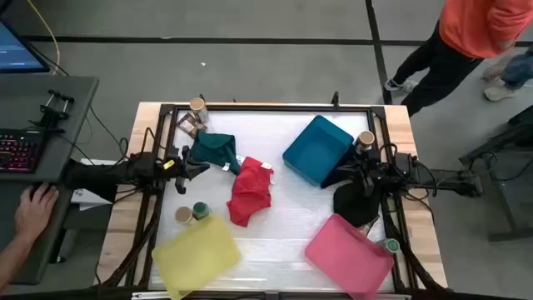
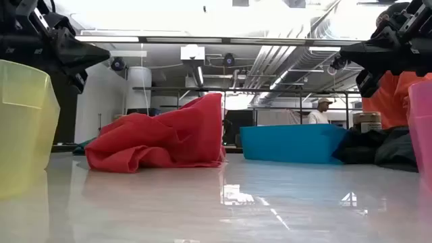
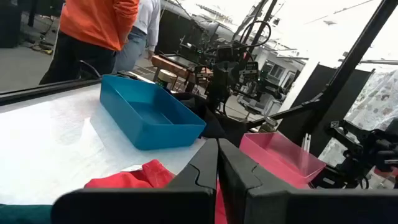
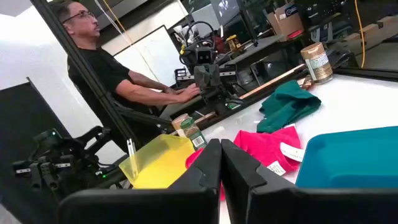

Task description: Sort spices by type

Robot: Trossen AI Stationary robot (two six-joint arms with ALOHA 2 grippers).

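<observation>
White desk [image 1: 275, 250] with a wooden border, grey floor around it, a person in an orange top [image 1: 479, 25] at the far right corner and a hand [image 1: 33, 212] resting on a side bench at left

High view shows the whole layout: left pincer [image 1: 200, 167] pressed together, hovering beside the green cloth [image 1: 215, 150]; right pincer [image 1: 340, 171] also pressed together, above the black cloth [image 1: 354, 204] next to the blue tray [image 1: 316, 150]. Neither pinches anything. Red cloth [image 1: 250, 192] lies mid-desk, yellow tray [image 1: 196, 254] near left, pink tray [image 1: 346, 254] near right

Spices only really readable from above: tan-lid jar [image 1: 197, 107] at the far left corner with a brown packet [image 1: 188, 125] just beside it; tan-lid jar [image 1: 183, 215] and green-lid jar [image 1: 201, 211] side by side touching, just beyond the yellow tray; another tan-lid jar [image 1: 365, 139] at the blue tray's right edge; green-lid jar [image 1: 391, 246] by the pink tray's right side

Low view hides all jars but the one by the blue tray; otherwise only cloths, trays and both arms overhead at the corners, plus a person in a cap [image 2: 318, 111] far back

Left wrist view shows its fingers [image 3: 202, 168] shut, blue tray and pink tray beyond, a jar partly seen behind the blue tray

Right wrist view shows shut fingers [image 4: 239, 165], the jar pair by the yellow tray, the far tan jar, and a seated person in black [image 4: 99, 68] at a keyboard
</observation>
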